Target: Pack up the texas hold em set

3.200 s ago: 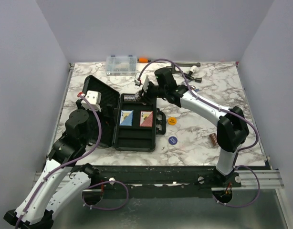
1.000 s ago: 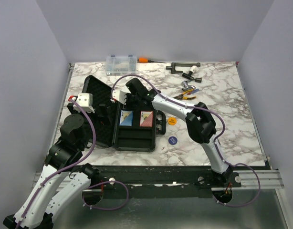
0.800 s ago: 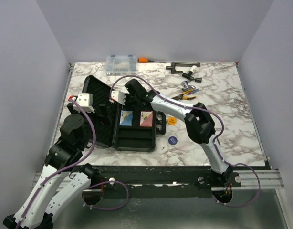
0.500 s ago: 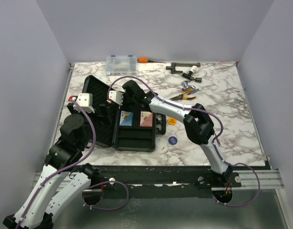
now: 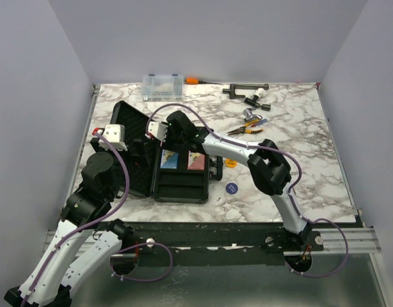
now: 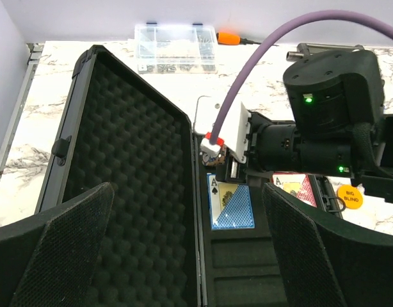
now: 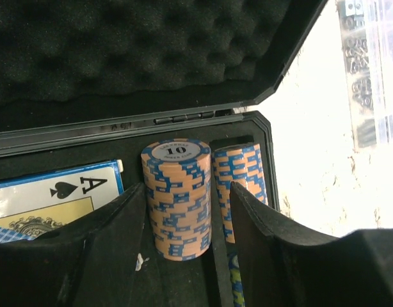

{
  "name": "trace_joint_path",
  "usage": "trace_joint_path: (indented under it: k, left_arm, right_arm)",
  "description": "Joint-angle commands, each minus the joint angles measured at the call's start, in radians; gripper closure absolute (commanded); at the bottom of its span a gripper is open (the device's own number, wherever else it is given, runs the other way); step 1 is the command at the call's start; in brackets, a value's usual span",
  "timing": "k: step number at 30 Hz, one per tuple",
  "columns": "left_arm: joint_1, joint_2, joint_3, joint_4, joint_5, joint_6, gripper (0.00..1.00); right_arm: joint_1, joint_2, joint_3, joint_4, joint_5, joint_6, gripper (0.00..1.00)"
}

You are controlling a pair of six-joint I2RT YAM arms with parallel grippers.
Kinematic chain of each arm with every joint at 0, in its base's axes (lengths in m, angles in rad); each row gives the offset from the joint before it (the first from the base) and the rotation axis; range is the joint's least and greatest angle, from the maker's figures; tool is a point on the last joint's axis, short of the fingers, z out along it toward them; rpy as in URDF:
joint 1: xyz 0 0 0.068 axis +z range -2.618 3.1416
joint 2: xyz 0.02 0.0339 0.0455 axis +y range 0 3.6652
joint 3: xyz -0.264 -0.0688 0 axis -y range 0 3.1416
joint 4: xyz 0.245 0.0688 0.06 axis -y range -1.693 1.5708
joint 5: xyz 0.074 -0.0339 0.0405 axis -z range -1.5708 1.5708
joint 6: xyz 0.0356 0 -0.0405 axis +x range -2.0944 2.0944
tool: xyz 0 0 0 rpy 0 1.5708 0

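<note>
Right pincer (image 7: 187, 192) open around chip roll (image 7: 177, 204), hidden overhead

The black case (image 5: 181, 184) lies open, with the blue deck (image 5: 169, 159) and red deck (image 5: 195, 161) side by side inside. One chip roll (image 7: 177, 198) stands upright at its far slot, a second roll (image 7: 240, 182) apparently seated just beside it. Outside, to the right, lie the orange disc (image 5: 230, 162) and blue disc (image 5: 232, 188).

The case (image 5: 179, 185) is black plastic lined with matt, dimpled foam (image 6: 129, 192). The chip roll (image 7: 177, 198) inside it looks ridged; the box (image 6: 176, 43) beyond it is clear plastic.
</note>
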Motion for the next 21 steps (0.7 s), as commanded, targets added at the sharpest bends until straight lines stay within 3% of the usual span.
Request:
trace_joint_path:
  k: [1, 6, 8, 12, 21]
  left_arm:
    - [0.009, 0.005, -0.011, -0.005, -0.029, 0.003, 0.02]
    - [0.010, 0.009, -0.011, -0.005, -0.032, 0.004, 0.02]
    - [0.010, 0.007, -0.011, -0.005, -0.033, 0.004, 0.02]
    - [0.012, 0.005, -0.011, -0.005, -0.031, 0.004, 0.02]
    - [0.012, 0.001, -0.011, -0.005, -0.029, 0.004, 0.02]
  right_arm:
    - [0.006, -0.118, -0.079, 0.153, -0.008, 0.128, 0.43]
    - [0.006, -0.183, -0.158, 0.314, -0.039, 0.313, 0.44]
    - [0.006, -0.186, -0.162, 0.368, 0.001, 0.418, 0.57]
    - [0.006, -0.159, -0.115, 0.371, 0.058, 0.587, 0.98]
    - [0.006, -0.100, -0.028, 0.275, -0.005, 0.830, 0.99]
